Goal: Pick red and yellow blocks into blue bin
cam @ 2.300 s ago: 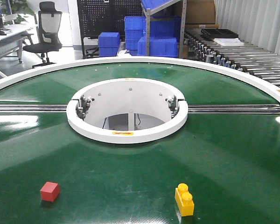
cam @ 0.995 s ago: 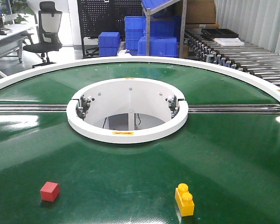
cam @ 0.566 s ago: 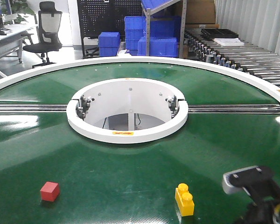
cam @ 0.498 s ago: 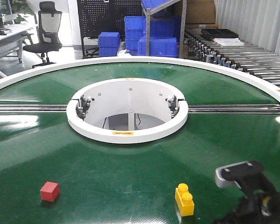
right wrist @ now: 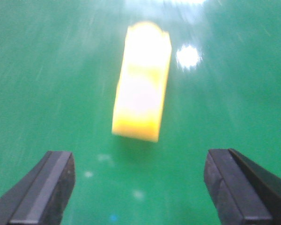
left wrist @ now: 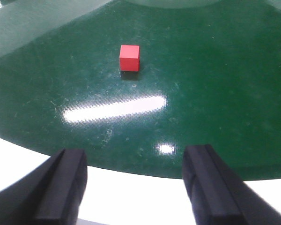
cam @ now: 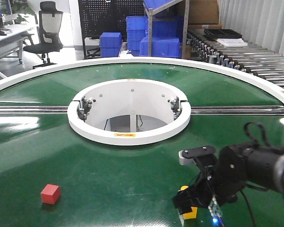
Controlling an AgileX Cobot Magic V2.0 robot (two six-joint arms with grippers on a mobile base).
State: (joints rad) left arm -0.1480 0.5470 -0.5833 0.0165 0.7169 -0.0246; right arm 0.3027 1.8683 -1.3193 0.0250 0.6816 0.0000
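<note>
The red cube (cam: 50,194) lies on the green belt at the front left, and in the left wrist view the red cube (left wrist: 129,57) is well ahead of my left gripper (left wrist: 136,187). That gripper is open and empty, hovering over the table's white rim. The yellow studded brick (right wrist: 141,84) lies lengthwise just ahead of my open right gripper (right wrist: 140,187), between the lines of its fingers but not within them. From the front, the right arm (cam: 236,172) covers most of the yellow brick (cam: 191,213). The blue bin is out of view.
The round green conveyor table (cam: 132,170) has a raised white ring (cam: 128,135) around a central opening. Beyond it stand stacked blue crates (cam: 151,35), a roller conveyor (cam: 255,61) at the right and an office chair (cam: 45,30) at the left.
The right arm came in from the lower right and moved left over the yellow brick, now covering most of it. Neither block has moved.
</note>
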